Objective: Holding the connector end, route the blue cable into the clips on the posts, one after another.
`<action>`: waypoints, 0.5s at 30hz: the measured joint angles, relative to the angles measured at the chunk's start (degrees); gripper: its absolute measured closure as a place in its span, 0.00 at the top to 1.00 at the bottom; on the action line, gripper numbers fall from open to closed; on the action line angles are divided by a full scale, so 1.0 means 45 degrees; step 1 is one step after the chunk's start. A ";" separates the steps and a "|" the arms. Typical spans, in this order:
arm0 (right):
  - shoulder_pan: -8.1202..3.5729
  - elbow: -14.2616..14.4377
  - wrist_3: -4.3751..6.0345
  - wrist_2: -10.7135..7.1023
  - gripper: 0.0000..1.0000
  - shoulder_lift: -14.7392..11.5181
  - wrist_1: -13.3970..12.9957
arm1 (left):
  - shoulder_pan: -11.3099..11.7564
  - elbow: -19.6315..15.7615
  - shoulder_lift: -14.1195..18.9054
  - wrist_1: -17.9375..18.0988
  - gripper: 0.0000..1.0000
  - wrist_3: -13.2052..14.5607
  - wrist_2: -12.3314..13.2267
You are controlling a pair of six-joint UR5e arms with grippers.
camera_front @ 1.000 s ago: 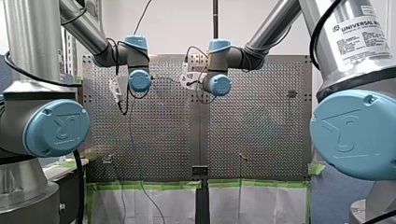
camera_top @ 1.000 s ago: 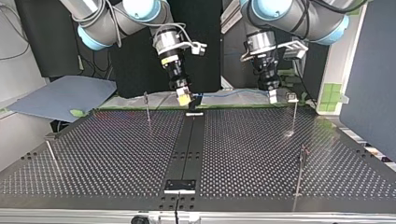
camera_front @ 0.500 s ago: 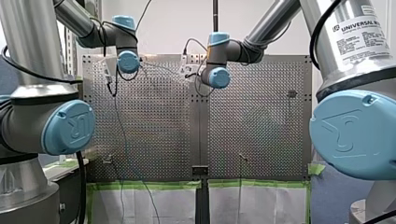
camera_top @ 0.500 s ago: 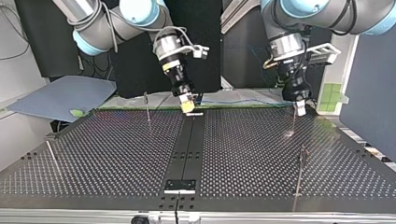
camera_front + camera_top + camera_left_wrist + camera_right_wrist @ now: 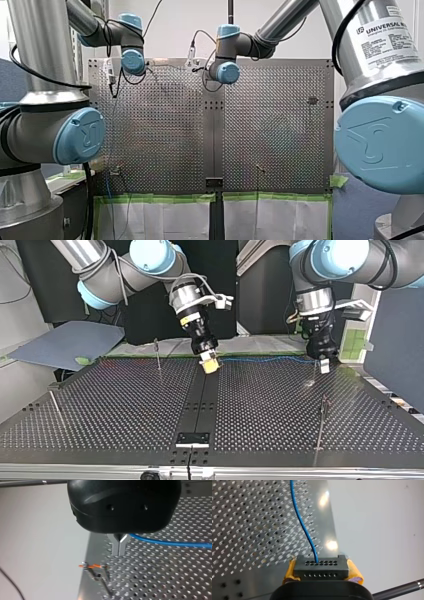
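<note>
The cable [image 5: 260, 359] lies between my right end effector [image 5: 210, 366] and left end effector [image 5: 324, 366], far in the top view.

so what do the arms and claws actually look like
Silver tubes with light blue joint caps and black cables make up my left arm and my right arm; the right one bears a white Universal Robots label. At the ends, my left claw is black and rounded with metal fingers; my right claw has yellow pads.
</note>
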 joint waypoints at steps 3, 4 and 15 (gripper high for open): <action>0.0099 -0.0206 0.0004 0.0025 0.00 0.0060 0.0033 | 0.0067 0.0205 -0.0073 -0.0341 0.00 0.0218 0.0082; 0.0145 -0.0276 0.0004 0.0032 0.00 0.0103 0.0054 | 0.0092 0.0297 -0.0080 -0.0462 0.00 0.0255 0.0131; 0.0619 -0.1128 0.0030 0.0146 0.00 0.1076 0.0180 | 0.0359 0.0798 -0.0090 -0.1584 0.00 0.0239 0.0258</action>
